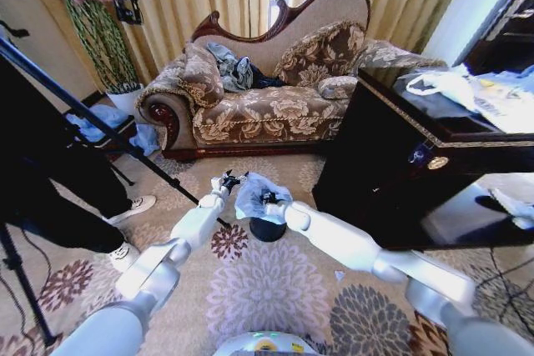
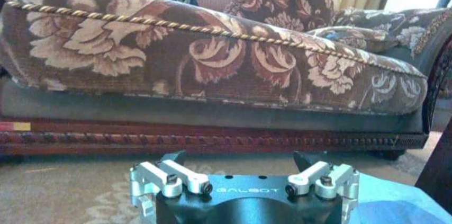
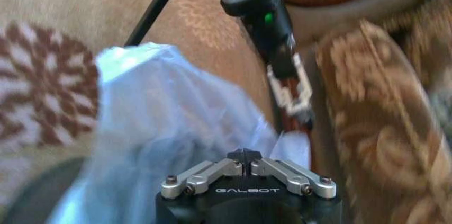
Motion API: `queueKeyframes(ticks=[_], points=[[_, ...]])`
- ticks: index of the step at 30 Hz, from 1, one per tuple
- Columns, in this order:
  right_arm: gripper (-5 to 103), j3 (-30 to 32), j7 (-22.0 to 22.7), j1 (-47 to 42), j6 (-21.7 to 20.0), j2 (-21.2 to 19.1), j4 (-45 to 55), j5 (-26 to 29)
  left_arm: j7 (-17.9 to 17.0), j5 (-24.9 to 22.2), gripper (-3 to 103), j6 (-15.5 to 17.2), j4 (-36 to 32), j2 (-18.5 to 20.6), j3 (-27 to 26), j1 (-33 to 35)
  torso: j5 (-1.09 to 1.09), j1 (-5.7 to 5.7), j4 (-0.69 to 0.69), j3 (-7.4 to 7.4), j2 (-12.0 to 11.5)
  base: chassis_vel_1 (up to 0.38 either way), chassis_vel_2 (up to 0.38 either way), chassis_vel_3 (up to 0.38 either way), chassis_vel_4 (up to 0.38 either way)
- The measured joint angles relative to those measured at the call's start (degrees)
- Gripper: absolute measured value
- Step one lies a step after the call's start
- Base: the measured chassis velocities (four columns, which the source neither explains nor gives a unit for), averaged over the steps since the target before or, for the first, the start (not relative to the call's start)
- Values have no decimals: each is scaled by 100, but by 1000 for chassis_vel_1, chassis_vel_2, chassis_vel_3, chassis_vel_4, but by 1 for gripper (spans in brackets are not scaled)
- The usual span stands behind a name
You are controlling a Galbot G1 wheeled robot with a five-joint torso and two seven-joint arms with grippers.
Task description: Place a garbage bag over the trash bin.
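Trash bin [image 1: 267, 229] half-hidden under garbage bag [image 1: 254, 193]

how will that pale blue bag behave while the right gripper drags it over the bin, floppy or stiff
Probably floppy: the bag hangs in crumpled folds from the right gripper above the bin. It looks thin and translucent, so likely very light and apt to billow. The glossy film may slip, though the fingers look shut on it.

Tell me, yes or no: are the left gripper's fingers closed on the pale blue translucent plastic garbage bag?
No: the left gripper is open with nothing between its fingers, and the garbage bag lies off to one side.
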Motion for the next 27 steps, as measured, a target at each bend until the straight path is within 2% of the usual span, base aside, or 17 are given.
queueKeyframes(ticks=[1, 4, 5, 6, 8, 9, 11, 13, 14, 18, 21, 23, 24, 27], points=[[0, 0, 0, 0, 0, 0, 0, 0, 0, 0, 100, 0, 0, 0, 0, 0, 0, 0, 0, 0, 0, 0, 0, 0, 0], [0, 46, -561, 273, 748, 367, -545, -1151, 99, -82, 100, -12, -33, 53, -63, 34, 2, 0, 2, 0, 0, 0, 0, 0, 0], [0, 46, -561, 273, 748, 367, -545, -1151, 99, -82, 100, -12, -33, 53, -63, 34, 2, 0, 2, 0, 0, 0, 0, 0, 0], [0, 57, -659, 323, 959, 399, -629, -1401, 119, -98, 100, -14, -33, 61, -91, 34, 1, 0, 3, 0, 0, 0, 0, 0, 0], [0, 190, -902, 404, 1644, 415, -778, -2252, 150, -113, 100, -18, -48, 67, -156, 41, 2, 0, 0, 0, 0, 0, 0, 0, 0], [0, 190, -902, 404, 1644, 415, -778, -2252, 150, -113, 100, -18, -48, 67, -156, 41, 2, 0, 0, 0, 0, 0, 0, 0, 0], [0, 273, -986, 478, 2177, 316, -792, -3068, 175, -118, 100, -20, -113, 78, -214, 80, 2, 0, -1, 0, 0, 0, 0, 0, 0], [0, 311, -1002, 552, 2547, 246, -801, -3634, 213, -145, 100, -24, -147, 96, -244, 114, 2, 0, -3, 0, 0, 0, 0, 0, 0], [0, 311, -1002, 552, 2547, 246, -801, -3634, 213, -145, 100, -24, -147, 96, -244, 114, 2, 0, -3, 0, 0, 0, 0, 0, 0], [0, 342, -999, 618, 3122, 294, -1026, -4353, 278, -266, 100, -30, -250, 128, -281, 225, 1, 0, -1, 0, 0, 0, 0, 0, 0], [0, 332, -989, 640, 3298, 382, -1160, -4568, 295, -400, 100, -15, -451, 194, -303, 312, 2, 0, -1, 0, 0, 0, 0, 0, 0], [0, 337, -952, 683, 3573, 543, -1428, -4860, 258, -800, 100, 185, -1015, 378, -338, 541, 2, 0, -3, 0, 0, 0, 0, 0, 0], [0, 337, -952, 683, 3573, 543, -1428, -4860, 258, -800, 100, 185, -1015, 378, -338, 541, 2, 0, -3, 0, 0, 0, 0, 0, 0], [0, 332, -915, 800, 3859, 821, -1881, -5104, 43, -1436, 100, 690, -2211, 890, -489, 1043, -2, 0, 0, 0, 0, 0, 0, 0, 0]])
